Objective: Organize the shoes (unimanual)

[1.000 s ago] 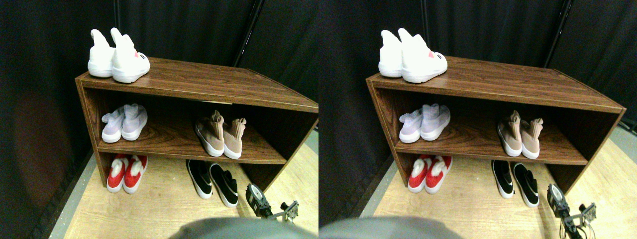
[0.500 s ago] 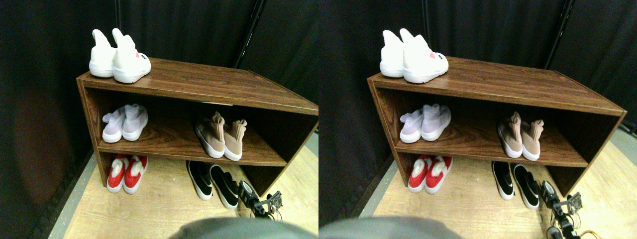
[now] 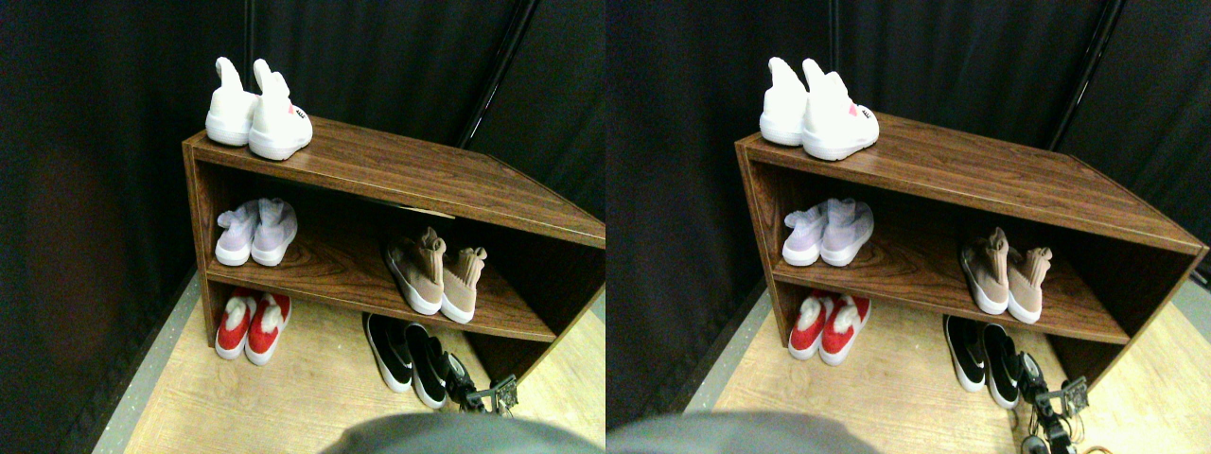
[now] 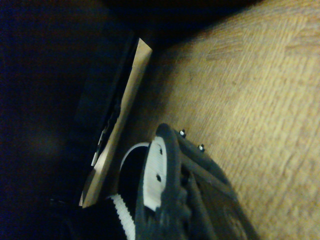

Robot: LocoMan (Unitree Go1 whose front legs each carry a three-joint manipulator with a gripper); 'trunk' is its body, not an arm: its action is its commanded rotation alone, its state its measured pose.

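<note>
On the floor (image 3: 303,397) under the shelf (image 3: 378,284), the black slip-ons (image 3: 409,352) lie heels toward me, my tool (image 3: 468,390) just right of the nearer one; whether it's clenched, I cannot tell.

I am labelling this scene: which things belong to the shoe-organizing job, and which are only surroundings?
Job:
- black low slip-on shoes with white soles, on the floor
- tan knit high sock-shoes, middle shelf
- right tool, beside the black pair

Surroundings:
- dark brown wooden shoe rack
- white, lilac and red pairs
- black curtain
</note>
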